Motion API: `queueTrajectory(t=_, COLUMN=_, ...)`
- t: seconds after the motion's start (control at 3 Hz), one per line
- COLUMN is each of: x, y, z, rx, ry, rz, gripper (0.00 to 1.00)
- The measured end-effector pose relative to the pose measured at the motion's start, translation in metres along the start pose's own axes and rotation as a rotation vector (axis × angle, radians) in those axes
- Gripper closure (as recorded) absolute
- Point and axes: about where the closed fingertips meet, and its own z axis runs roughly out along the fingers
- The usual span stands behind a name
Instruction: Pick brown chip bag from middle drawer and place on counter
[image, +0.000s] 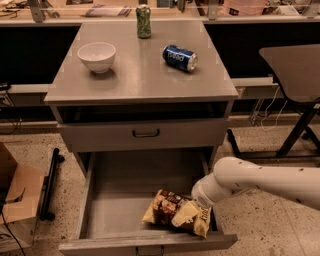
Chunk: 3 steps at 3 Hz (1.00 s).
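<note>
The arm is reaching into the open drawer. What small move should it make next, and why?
Probably take hold of the brown chip bag. The gripper sits on the bag's half nearer the arm, near the front of the open middle drawer, and the bag lies on the drawer floor, not yet lifted toward the counter.

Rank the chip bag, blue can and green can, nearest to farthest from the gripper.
The gripper sits low in the open drawer, front right.
1. Chip bag, beside it in the drawer.
2. Blue can, lying on the counter's right side.
3. Green can, upright at the counter's back edge.
</note>
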Motion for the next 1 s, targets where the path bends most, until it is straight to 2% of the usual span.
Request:
queueTrajectory(t=0.33, x=0.012, y=-0.011, z=0.032, rx=-0.007, ry=-0.007, rz=0.055, gripper=0.00)
queueTrajectory(t=0.67, x=0.025, y=-0.019, z=0.060, rx=-0.016, ry=0.013, rz=0.100, gripper=0.00)
queueTrajectory(t=1.0, x=0.023, y=-0.019, z=0.070, rx=-0.037, ry=0.018, rz=0.105, gripper=0.17)
